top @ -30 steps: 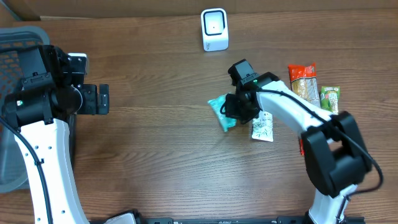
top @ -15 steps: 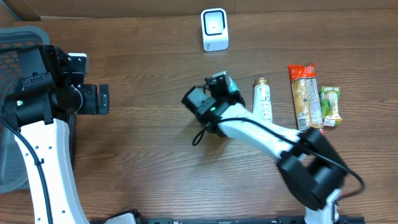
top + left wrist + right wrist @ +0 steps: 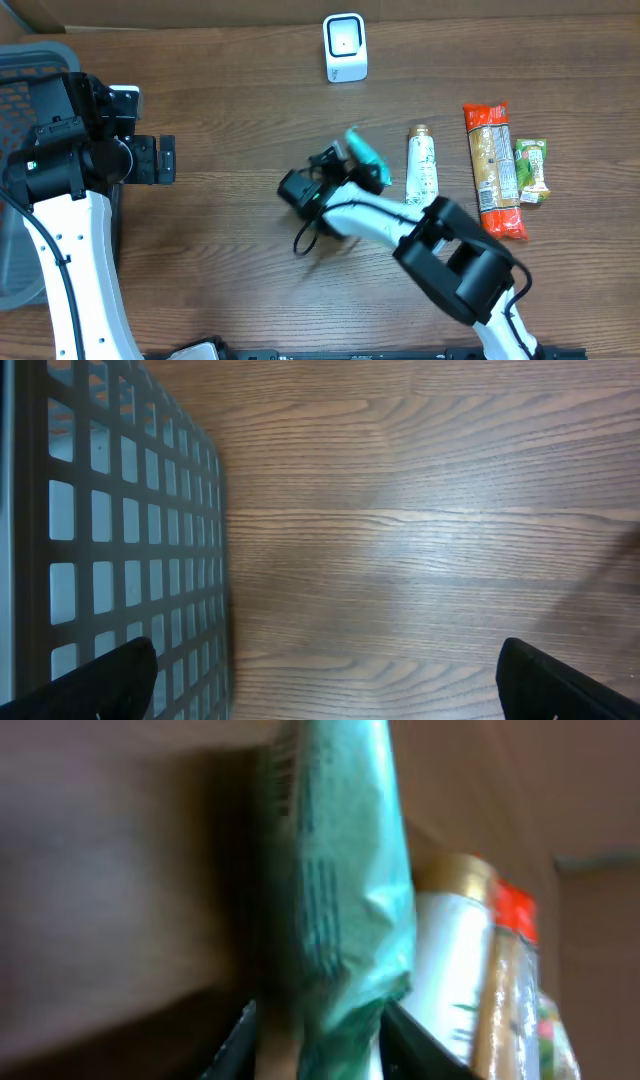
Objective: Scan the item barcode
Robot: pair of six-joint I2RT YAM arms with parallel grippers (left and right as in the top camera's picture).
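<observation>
The item is a teal packet (image 3: 366,156), standing on edge just left of the white tube. My right gripper (image 3: 350,172) is at its near end. In the right wrist view the packet (image 3: 340,900) fills the space between the fingers of the right gripper (image 3: 320,1020). The jaws stand parted: the right finger lies against the packet and a dark gap shows at the left finger. The view is blurred. The white scanner (image 3: 345,47) stands at the back middle, well away from the packet. My left gripper (image 3: 165,160) (image 3: 325,670) is wide open over bare wood.
A white tube (image 3: 423,165) (image 3: 455,960), an orange bar (image 3: 492,165) (image 3: 510,980) and a small green packet (image 3: 530,170) lie at the right. A grey mesh basket (image 3: 20,70) (image 3: 100,510) stands at the left edge, next to my left arm.
The right arm has turned its gripper almost on the spot, carrying the teal packet. Its jaws have parted. The left arm has not moved.
</observation>
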